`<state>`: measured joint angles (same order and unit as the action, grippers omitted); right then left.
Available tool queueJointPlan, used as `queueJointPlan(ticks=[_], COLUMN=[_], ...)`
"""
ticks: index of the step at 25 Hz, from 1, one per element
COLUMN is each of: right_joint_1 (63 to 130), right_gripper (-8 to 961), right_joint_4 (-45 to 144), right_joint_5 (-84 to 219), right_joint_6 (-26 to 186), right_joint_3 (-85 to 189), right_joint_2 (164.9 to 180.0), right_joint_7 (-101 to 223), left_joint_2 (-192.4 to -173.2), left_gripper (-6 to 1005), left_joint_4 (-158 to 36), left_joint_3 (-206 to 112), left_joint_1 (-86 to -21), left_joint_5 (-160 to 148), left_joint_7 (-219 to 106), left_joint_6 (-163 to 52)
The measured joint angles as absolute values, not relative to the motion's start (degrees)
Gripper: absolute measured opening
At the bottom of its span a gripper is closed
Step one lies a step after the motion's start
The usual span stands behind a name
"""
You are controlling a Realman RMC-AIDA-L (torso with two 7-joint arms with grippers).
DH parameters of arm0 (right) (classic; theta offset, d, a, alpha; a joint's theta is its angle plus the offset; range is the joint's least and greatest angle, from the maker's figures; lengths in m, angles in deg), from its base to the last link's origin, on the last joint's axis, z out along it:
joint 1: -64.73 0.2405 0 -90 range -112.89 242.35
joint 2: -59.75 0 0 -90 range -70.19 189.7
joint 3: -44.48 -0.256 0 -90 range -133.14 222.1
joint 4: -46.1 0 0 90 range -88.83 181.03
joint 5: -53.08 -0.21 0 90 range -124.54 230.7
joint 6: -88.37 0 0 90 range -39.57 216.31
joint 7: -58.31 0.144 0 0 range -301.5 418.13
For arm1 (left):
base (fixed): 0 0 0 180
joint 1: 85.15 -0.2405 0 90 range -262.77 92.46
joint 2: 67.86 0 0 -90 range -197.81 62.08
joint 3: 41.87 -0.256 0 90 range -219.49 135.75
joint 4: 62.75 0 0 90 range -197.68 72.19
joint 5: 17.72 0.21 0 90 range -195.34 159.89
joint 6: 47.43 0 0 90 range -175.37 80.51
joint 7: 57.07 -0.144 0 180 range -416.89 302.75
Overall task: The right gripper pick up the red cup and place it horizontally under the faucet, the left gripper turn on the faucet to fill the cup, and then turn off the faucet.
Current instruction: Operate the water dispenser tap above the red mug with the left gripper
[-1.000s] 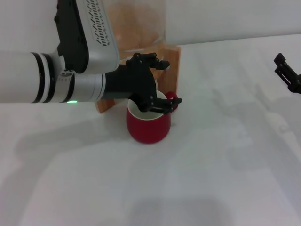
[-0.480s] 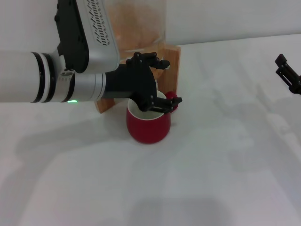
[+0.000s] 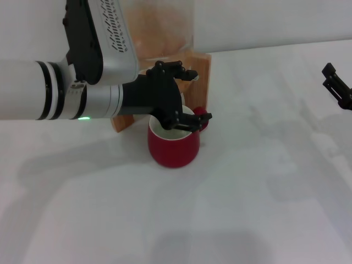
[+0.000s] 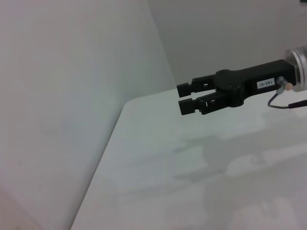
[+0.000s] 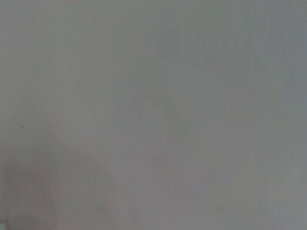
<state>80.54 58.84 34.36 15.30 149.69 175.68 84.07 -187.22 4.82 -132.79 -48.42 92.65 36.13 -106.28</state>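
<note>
Faucet hidden behind left pincer (image 3: 184, 96)

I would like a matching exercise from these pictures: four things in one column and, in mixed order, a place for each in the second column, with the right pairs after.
Things:
1. red cup
2. left gripper
3. right gripper
4. wooden stand

Places:
A. at the far right edge of the head view, away from the cup
B. upright on the white table, in front of the wooden stand
C. behind the cup, under the glass dispenser
D. over the cup's rim, reaching in from the left

Pairs: 1-B, 2-D, 3-A, 4-C
</note>
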Motion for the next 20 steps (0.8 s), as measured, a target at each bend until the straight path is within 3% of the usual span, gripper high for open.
queueJointPlan(ticks=[20], right_joint_1=[80.5], right_gripper=[845], right_joint_4=[58.8], right_joint_5=[34.4], right_joint_6=[15.2], right_joint_3=[149.8], right_joint_2=[175.68], right_joint_7=[84.1], left_joint_2=[-187.03], left_gripper=[875], left_joint_4=[3.5], left_joint_3=[-132.5], left_joint_1=[-47.8], left_joint_5=[92.7], left_joint_7=[36.1], left_joint_6=[-105.9])
